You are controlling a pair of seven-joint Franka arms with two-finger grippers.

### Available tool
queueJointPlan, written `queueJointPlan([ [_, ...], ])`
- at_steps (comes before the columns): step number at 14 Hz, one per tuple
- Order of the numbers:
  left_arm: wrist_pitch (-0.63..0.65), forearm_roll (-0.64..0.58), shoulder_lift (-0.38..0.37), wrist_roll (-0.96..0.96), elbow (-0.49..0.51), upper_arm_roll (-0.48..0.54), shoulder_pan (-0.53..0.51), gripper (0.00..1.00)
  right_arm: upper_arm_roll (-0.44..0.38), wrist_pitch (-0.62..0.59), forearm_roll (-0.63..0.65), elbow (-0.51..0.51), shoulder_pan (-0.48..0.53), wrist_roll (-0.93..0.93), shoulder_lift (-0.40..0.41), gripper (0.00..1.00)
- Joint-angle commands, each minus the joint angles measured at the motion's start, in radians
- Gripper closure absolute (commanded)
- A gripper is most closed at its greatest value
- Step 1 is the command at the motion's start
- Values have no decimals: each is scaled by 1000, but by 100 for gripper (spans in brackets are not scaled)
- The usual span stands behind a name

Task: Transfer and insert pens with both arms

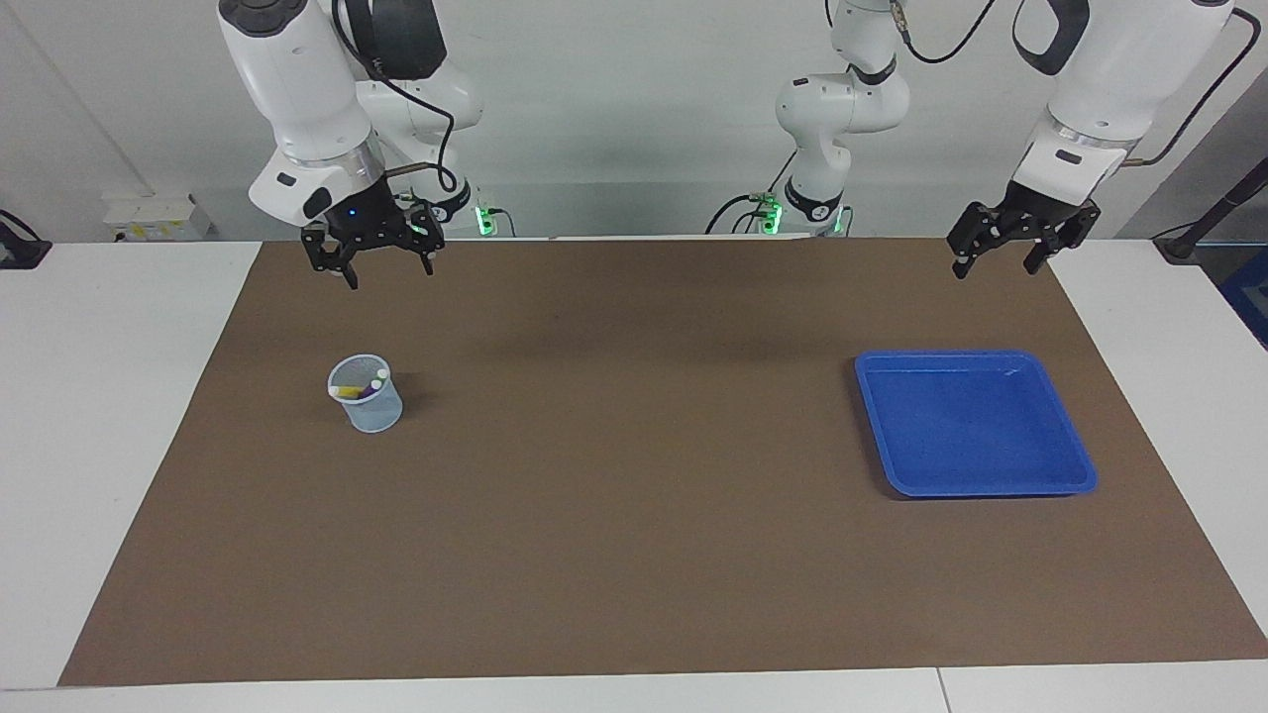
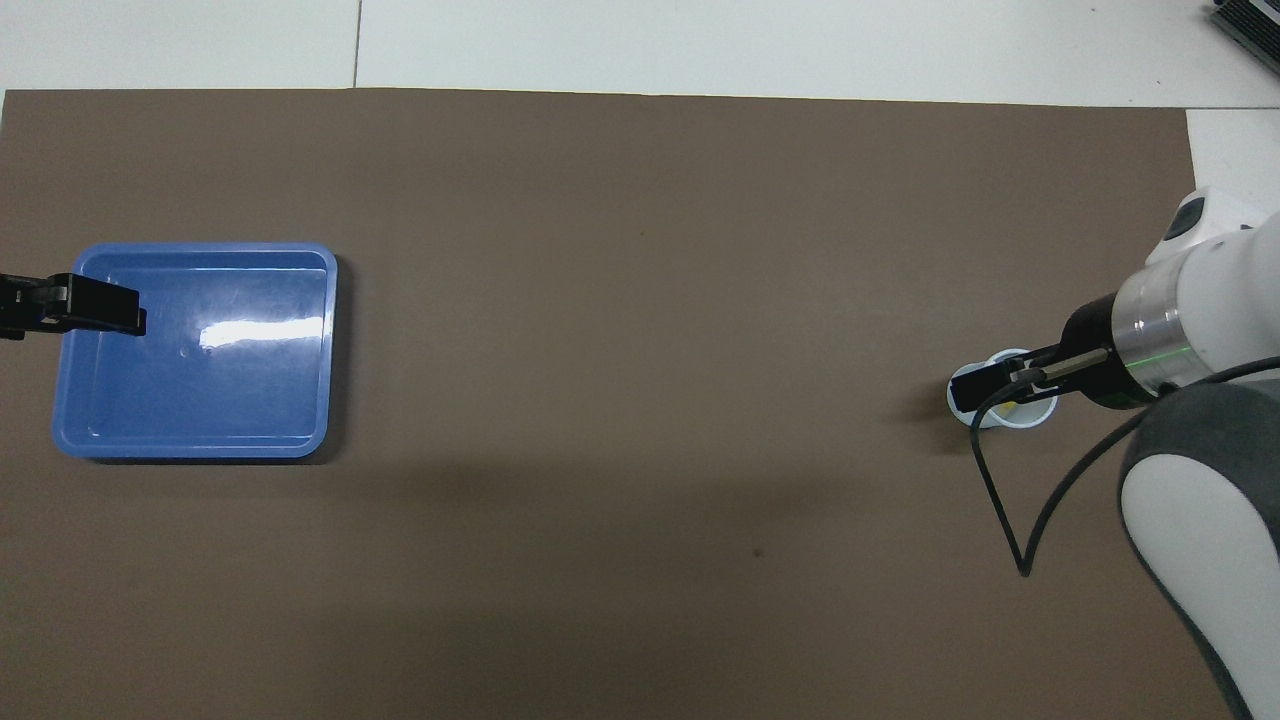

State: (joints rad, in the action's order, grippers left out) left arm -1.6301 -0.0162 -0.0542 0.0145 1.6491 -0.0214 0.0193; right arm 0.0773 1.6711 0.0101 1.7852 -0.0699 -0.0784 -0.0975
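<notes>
Pens (image 1: pixel 359 388) in cup (image 1: pixel 369 406); empty-handed right gripper (image 1: pixel 388 267) above.

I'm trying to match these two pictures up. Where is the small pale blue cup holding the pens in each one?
Facing view: the small pale blue plastic cup stands on the brown mat, toward the right arm's end.
Overhead view: same cup, mostly hidden under the right end effector.
Shared landmark: the blue rectangular plastic tray.

The white tabletop (image 1: pixel 119 416) carries a brown mat (image 1: pixel 634 555) over most of its surface. A pale blue cup (image 1: pixel 367 396) stands on the mat toward the right arm's end. A blue tray (image 1: pixel 976 485) lies flat toward the left arm's end, well apart from the cup.
</notes>
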Motion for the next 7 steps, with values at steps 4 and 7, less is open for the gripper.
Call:
queueJointPlan([
  [4, 21, 48, -1, -5, -6, 0, -18, 0, 12, 70, 21, 33, 4, 75, -4, 0],
  [7, 19, 48, -3, -7, -6, 1, -18, 0, 12, 58, 19, -1, 24, 74, 18, 0],
])
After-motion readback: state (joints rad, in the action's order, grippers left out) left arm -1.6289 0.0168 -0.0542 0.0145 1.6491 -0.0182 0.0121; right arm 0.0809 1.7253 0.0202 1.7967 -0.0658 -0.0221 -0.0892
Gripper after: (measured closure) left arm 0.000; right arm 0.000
